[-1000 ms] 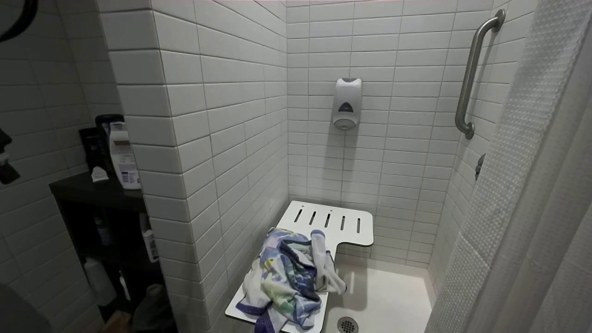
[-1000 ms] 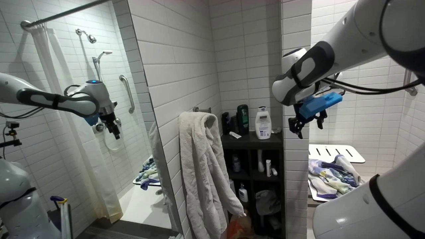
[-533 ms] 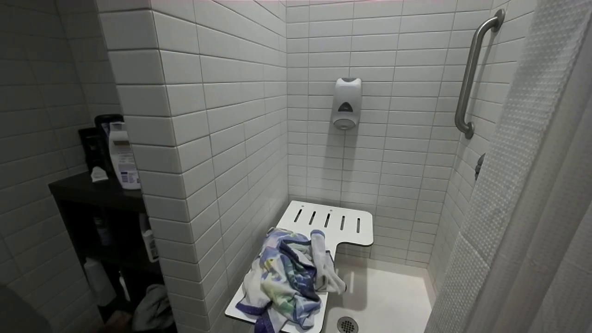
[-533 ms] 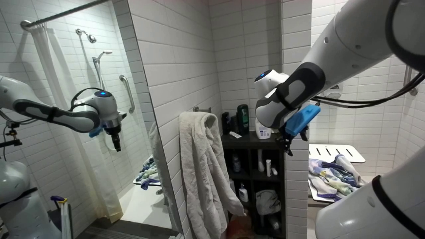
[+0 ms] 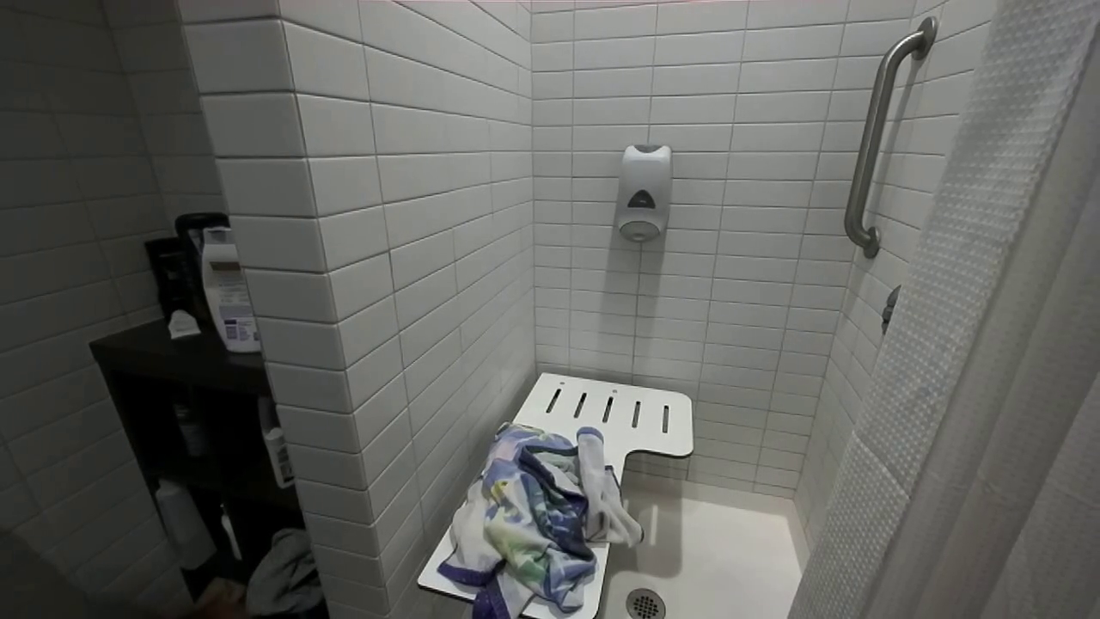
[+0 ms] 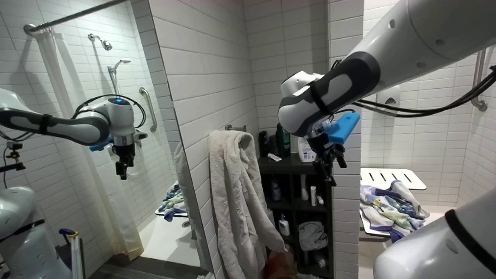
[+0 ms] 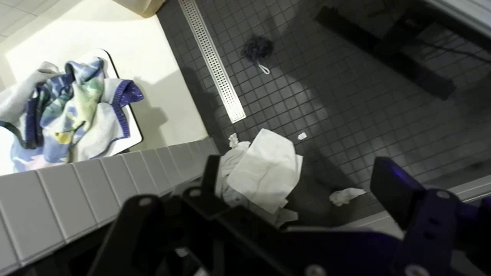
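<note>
My gripper [image 6: 336, 173] hangs fingers down in front of the black shelf unit and the tiled pillar in an exterior view. In the wrist view, its two black fingers [image 7: 301, 178] are wide apart with nothing between them. Beyond the fingers, far below, a white sheet [image 7: 264, 168] lies on a crumpled heap on the dark floor. A white crumpled scrap [image 7: 345, 196] lies to its right. A multicoloured towel [image 5: 533, 516] lies bunched on the white shower bench [image 5: 636, 413]; it also shows in the wrist view [image 7: 73, 115]. The gripper touches none of these.
The black shelf unit [image 6: 294, 166] holds several bottles, including a white bottle [image 6: 306, 151] partly hidden by my arm. A grey towel [image 6: 236, 193] hangs from a wall bar. A tiled pillar [image 6: 346, 217] separates shelf and shower. A mirror [image 6: 97, 174] reflects my arm.
My arm has moved left in an exterior view, from beside the bench to in front of the shelf, and lower. The gripper has turned more downward. The towel on the bench has not moved.
</note>
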Motion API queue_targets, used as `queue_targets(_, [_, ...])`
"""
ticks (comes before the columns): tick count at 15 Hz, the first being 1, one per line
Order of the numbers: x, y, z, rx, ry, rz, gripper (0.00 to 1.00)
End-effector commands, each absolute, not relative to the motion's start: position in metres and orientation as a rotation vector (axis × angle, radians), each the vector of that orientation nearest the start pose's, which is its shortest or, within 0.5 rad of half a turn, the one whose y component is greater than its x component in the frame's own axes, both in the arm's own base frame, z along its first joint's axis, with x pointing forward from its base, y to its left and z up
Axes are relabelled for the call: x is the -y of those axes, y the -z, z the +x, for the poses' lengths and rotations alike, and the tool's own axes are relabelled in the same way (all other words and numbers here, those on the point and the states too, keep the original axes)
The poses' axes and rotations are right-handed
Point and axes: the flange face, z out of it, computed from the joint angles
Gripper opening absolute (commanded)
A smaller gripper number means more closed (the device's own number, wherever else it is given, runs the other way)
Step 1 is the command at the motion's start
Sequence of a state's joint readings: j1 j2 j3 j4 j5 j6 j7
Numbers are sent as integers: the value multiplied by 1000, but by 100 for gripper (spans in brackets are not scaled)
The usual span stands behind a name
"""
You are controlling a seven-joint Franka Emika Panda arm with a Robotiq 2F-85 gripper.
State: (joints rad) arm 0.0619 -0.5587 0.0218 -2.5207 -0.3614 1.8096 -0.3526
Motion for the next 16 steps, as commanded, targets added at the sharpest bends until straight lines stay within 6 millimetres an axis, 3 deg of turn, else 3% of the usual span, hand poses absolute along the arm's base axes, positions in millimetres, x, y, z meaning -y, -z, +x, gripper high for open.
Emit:
queue_targets(1, [-8, -465, 357, 968, -365, -3301, 100])
queue_targets(4, [-13, -470, 351, 1008, -368, -3286, 100])
queue_targets(6, [-15, -461, 355, 1151, -383, -3180, 100])
queue_targets(13, [-98, -450, 364, 1719, -347, -2844, 100])
queue_targets(16, [-123, -452, 363, 1909, -368, -2761, 100])
